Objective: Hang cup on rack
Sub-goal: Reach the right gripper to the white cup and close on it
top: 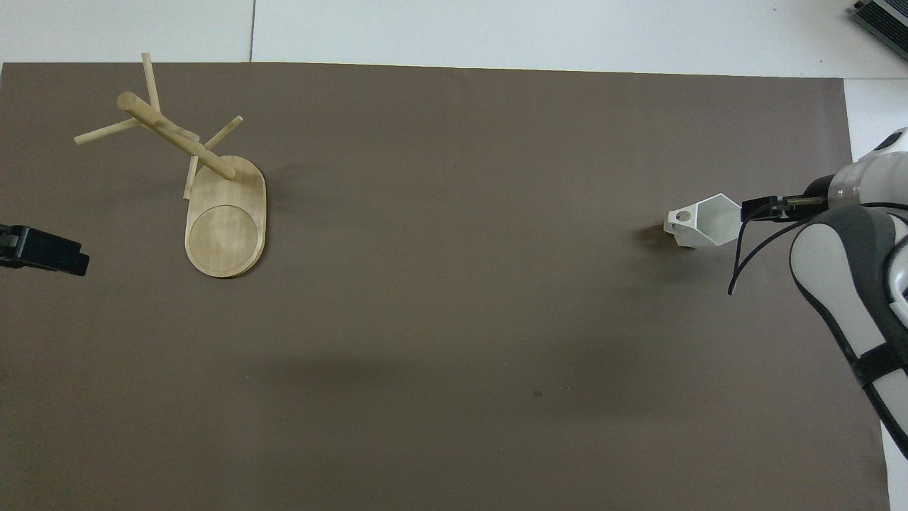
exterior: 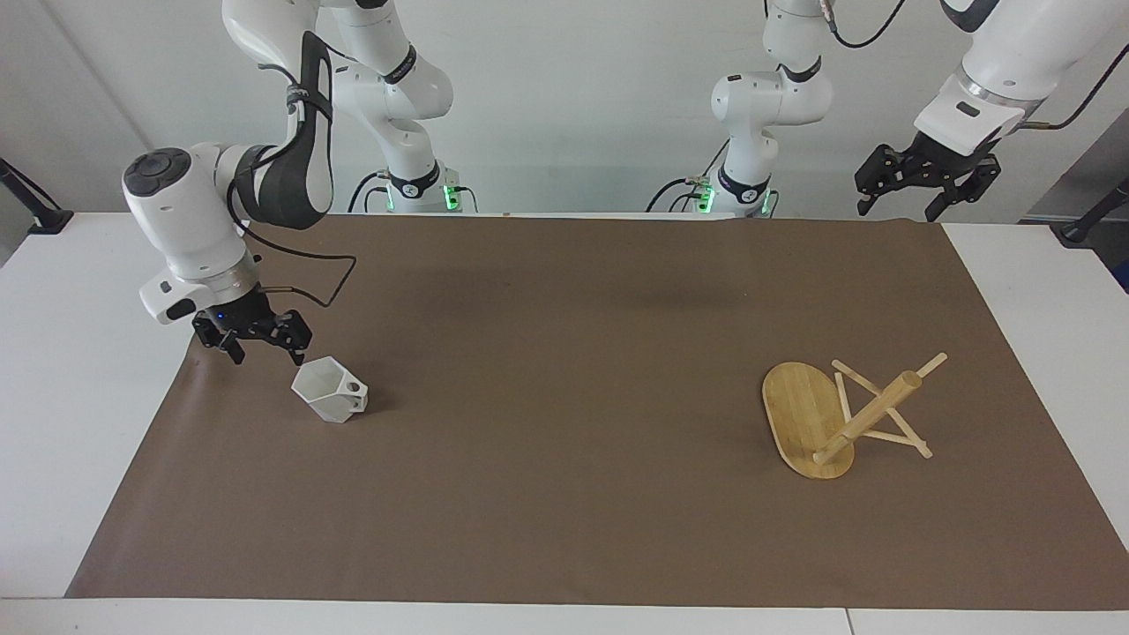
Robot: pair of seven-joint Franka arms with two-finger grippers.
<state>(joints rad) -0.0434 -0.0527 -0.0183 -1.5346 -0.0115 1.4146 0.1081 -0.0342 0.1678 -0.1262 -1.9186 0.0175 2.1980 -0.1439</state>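
1. The right gripper (exterior: 254,346), fingers apart, hangs just beside the cup (exterior: 329,393), which stands on the brown mat (exterior: 564,529) at the right arm's end.
2. The left gripper (exterior: 926,181), fingers apart, waits; overhead it is cut off.
3. The rack (exterior: 838,419) stands at the left arm's end.

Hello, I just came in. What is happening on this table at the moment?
The right gripper, open and empty, is low beside the white cup, which stands on the brown mat at the right arm's end; it is close but not gripping. The bamboo rack stands at the left arm's end, nothing hanging on its pegs. The left gripper waits, open, raised above the mat at its own end. Hanging the cup has not begun.
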